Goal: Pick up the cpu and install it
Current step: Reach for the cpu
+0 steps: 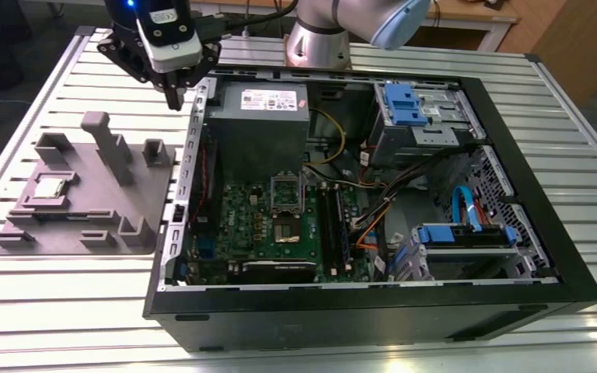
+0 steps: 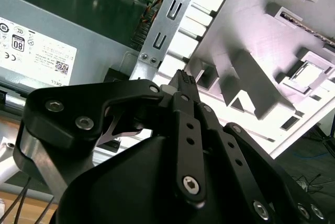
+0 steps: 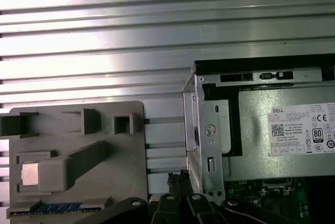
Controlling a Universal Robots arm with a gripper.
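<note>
The cpu (image 1: 50,189) is a small silvery square lying flat in a recess of a grey moulded holder (image 1: 81,225) on the slatted table, at the exterior view's left. It also shows as a bright square in the second wrist view (image 2: 308,74) and the first wrist view (image 3: 30,174). My gripper (image 1: 177,98) hangs in the air above the gap between the holder's far end and the computer case's left wall. Its black fingers (image 2: 184,80) meet at the tips, shut with nothing between them. The motherboard's socket (image 1: 285,208) lies open inside the case.
An open black computer case (image 1: 547,194) fills the middle of the table. Inside it are a grey power supply (image 1: 262,116) with a white label, blue drive brackets (image 1: 403,105) and loose cables. The holder has one tall upright post (image 1: 106,144). The arm's base (image 1: 319,39) stands behind the case.
</note>
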